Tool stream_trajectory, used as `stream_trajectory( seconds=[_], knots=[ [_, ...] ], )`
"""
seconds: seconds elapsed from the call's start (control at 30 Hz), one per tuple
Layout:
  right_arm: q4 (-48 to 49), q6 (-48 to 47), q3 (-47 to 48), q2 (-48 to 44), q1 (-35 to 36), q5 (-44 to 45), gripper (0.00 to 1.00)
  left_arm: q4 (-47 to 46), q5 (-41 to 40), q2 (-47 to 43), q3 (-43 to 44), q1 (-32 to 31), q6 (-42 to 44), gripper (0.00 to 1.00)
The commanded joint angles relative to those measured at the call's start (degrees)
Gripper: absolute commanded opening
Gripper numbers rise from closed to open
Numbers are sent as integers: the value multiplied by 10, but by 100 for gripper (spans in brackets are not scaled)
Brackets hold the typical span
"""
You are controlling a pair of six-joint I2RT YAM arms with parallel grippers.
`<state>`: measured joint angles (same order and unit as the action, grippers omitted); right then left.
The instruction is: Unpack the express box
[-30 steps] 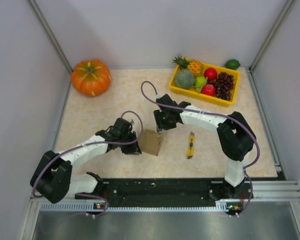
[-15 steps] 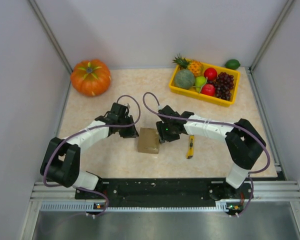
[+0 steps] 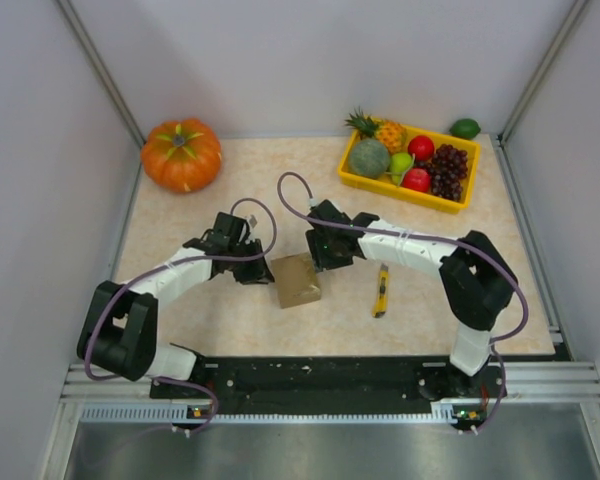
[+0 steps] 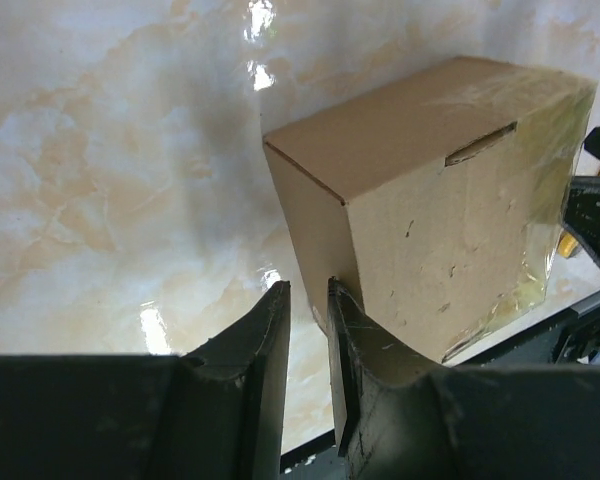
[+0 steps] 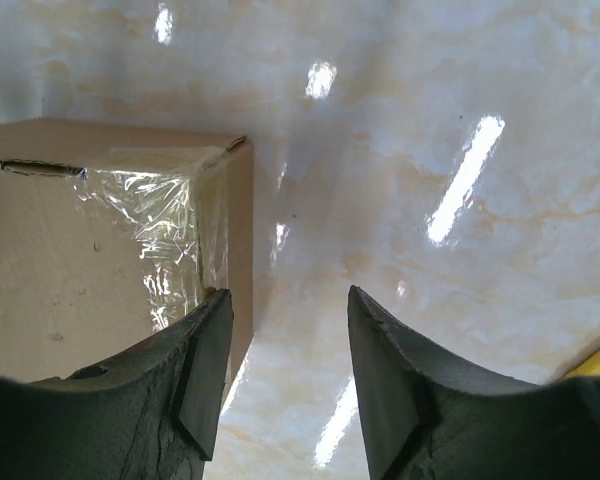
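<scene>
The express box, a small brown carton sealed with clear tape, lies on the marble tabletop between both arms. My left gripper is at its left side. In the left wrist view the box fills the upper right, and the left gripper is open by a narrow gap showing only tabletop, its right fingertip against the box's lower corner. My right gripper is at the box's far right corner. In the right wrist view the right gripper stands open and empty beside the taped box.
A yellow utility knife lies right of the box. An orange pumpkin sits at the back left. A yellow tray of fruit stands at the back right, a lime beside it. Walls close in on both sides.
The box has dropped from a tilted pose to lying flat and turned slightly. My left gripper drew back up along its left side. The right gripper dipped toward the box, then lifted back a little.
</scene>
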<state>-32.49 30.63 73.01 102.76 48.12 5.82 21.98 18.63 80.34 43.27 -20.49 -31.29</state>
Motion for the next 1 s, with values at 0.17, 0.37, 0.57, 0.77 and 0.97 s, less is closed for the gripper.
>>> stream_trajectory(
  seconds=[0.17, 0.37, 0.57, 0.77, 0.97],
  knots=[
    [-12, 21, -8, -55, -17, 62, 50, 42, -39, -59, 22, 35, 24, 27],
    [-54, 72, -119, -178, -49, 125, 52, 92, -110, -121, 70, 47, 54, 44],
    [-81, 111, -207, -237, -67, 134, 53, 98, -92, -153, 112, 48, 61, 66],
    [-82, 138, -243, -236, -71, 125, 51, 83, -55, -146, 134, 48, 60, 79],
    [-51, 131, -255, -216, -75, 104, 51, 78, -40, -138, 134, 48, 49, 83]
  ],
)
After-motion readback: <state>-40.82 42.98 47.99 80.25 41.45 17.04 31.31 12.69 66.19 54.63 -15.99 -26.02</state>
